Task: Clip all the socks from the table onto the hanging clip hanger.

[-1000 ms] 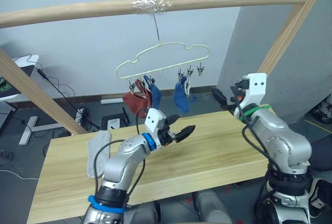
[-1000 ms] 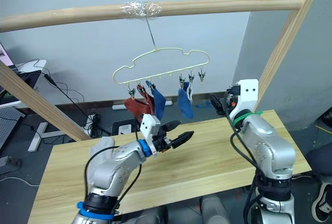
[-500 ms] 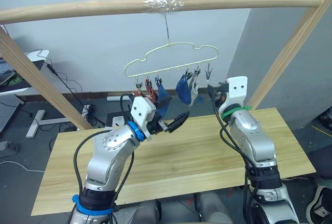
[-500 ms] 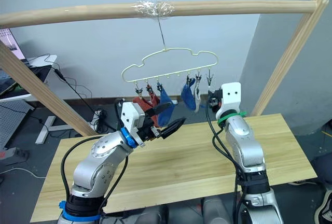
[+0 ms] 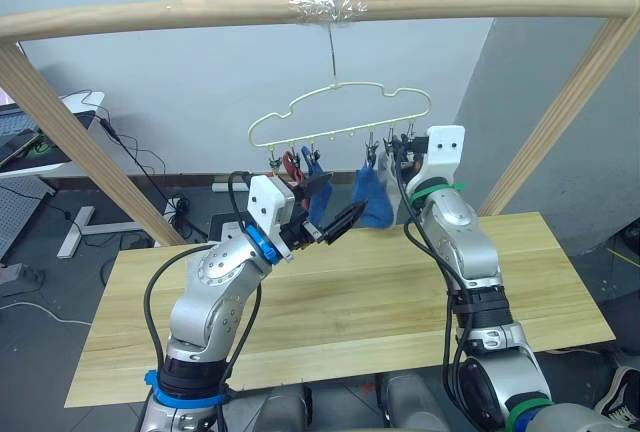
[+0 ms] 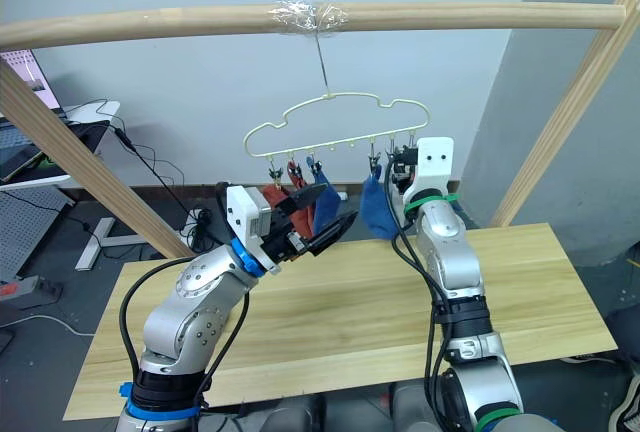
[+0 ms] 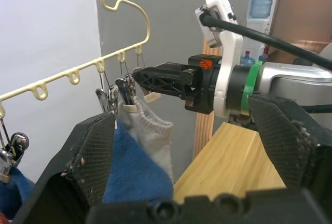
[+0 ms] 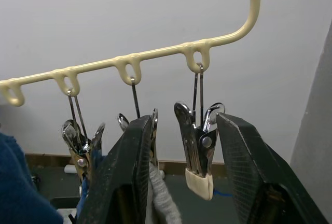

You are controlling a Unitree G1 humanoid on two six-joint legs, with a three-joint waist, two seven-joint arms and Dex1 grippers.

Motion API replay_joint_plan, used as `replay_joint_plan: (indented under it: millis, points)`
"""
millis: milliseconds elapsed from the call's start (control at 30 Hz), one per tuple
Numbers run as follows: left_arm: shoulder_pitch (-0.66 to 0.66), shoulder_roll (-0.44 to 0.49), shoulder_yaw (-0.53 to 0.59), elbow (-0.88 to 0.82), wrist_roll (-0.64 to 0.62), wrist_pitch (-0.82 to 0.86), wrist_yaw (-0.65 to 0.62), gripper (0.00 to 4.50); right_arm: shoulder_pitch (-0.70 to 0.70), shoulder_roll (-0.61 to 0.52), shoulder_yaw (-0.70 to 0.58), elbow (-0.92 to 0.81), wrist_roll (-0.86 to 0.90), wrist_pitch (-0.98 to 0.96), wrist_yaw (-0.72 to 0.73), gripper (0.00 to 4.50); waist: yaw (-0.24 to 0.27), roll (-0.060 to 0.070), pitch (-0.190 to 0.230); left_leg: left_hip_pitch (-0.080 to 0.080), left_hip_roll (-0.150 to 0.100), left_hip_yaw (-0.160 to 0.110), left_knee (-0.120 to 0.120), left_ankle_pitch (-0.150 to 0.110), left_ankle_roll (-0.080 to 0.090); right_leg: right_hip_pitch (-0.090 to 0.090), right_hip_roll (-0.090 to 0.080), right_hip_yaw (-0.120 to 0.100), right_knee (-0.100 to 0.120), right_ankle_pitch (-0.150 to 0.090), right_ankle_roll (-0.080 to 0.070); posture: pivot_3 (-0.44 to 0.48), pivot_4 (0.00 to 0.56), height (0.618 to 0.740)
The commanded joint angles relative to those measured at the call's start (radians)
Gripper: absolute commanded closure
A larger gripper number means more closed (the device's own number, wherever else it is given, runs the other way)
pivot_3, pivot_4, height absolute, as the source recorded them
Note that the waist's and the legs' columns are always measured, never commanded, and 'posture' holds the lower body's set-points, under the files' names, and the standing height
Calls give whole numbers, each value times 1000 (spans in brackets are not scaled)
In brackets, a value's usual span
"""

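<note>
Socks hang clipped on the clip hanger (image 5: 340,117), a light grey one still lying on the desk (image 5: 380,302), mostly hidden behind the left arm. Hanger hooks onto a taped spot of the wooden pole frame (image 5: 180,14), above the desk's far edge. From robot's left along the bar: rust red socks (image 6: 272,199), then a blue sock (image 6: 322,204), then another blue sock (image 5: 374,199) nr the right end. In left wrist view a light grey sock (image 7: 153,130) sits clipped just beside the blue one.

Left tool (image 5: 335,224) is raised over the desk, just below the blue/red socks, fingers spread apart, holding nothing; its wrist view shows blue and grey fabric between the two pads w/o contact.

Right tool (image 7: 139,76) is up at the hanger's right end. Right wrist view: its fingers (image 8: 129,172) are released, standing either side of the last metal clip (image 8: 199,151), which hangs w/ nothing in it. Next clip over grips the grey sock. Whether the fingers touch the clip can't be told.
</note>
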Motion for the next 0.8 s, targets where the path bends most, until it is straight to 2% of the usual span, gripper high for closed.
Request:
replay_joint_plan:
  millis: [33, 800]
  points:
    - [-6, -1, -3, -40, -9, -15, 9, 0, -47, 10, -21, 9, -8, -36, -24, 2465, 0, 0, 0, 0, 0, 0, 0, 0, 0, 0, 0, 0, 0, 0, 0, -58, 123, 740]
    - [1, 9, -13, -34, -4, -25, 5, 0, 21, 21, 7, -53, -19, -9, -28, 2465, 2, 0, 0, 0, 0, 0, 0, 0, 0, 0, 0, 0, 0, 0, 0, -57, 114, 740]
